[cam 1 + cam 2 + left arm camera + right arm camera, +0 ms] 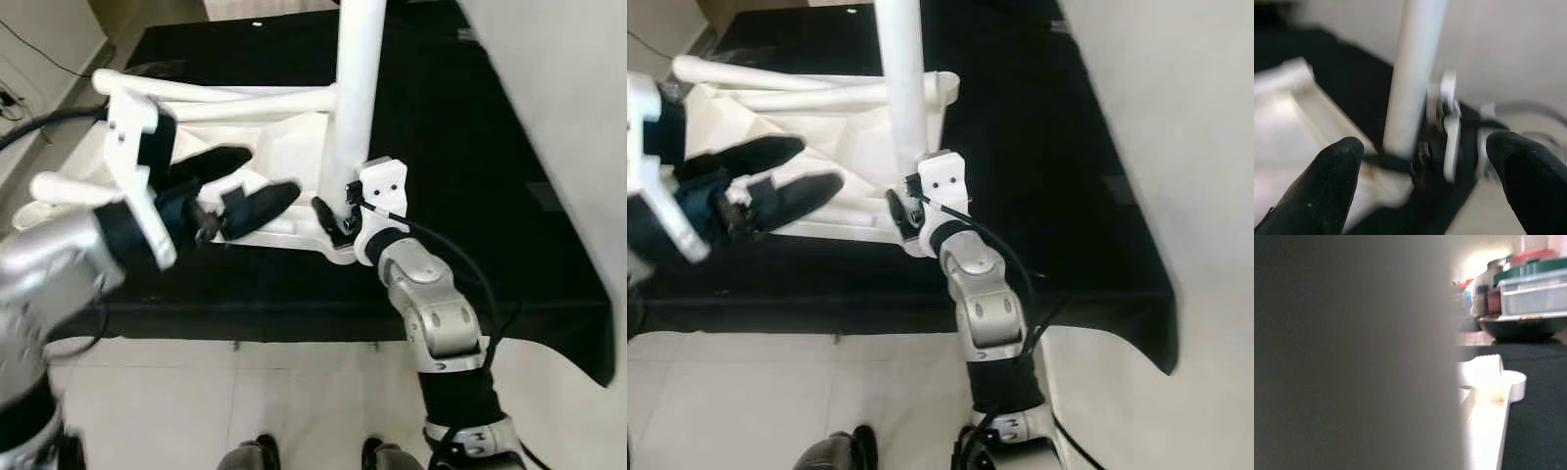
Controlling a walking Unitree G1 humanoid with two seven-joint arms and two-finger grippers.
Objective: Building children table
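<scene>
Storage boxes [1533,289] stacked beyond the black cloth [470,176] appear in the right wrist view, past the blurred white leg [358,98]. That leg stands upright on the overturned white table [284,147] near the cloth's front edge. The right gripper [335,217], arm bent upward, clamps the leg's base. The left gripper [235,186] hovers beside it, fingers [1332,171] spread wide, empty.

We log the left gripper [1422,191], its two black fingertips [1332,181] spread wide apart with nothing between them. Beyond the gap we note one upright white table leg [1413,73], blurred. Against its base we see the right gripper [1449,132], white-housed. A white tabletop panel [1298,117] lies on black cloth [1359,83]. Pale wall [1508,44] behind.
</scene>
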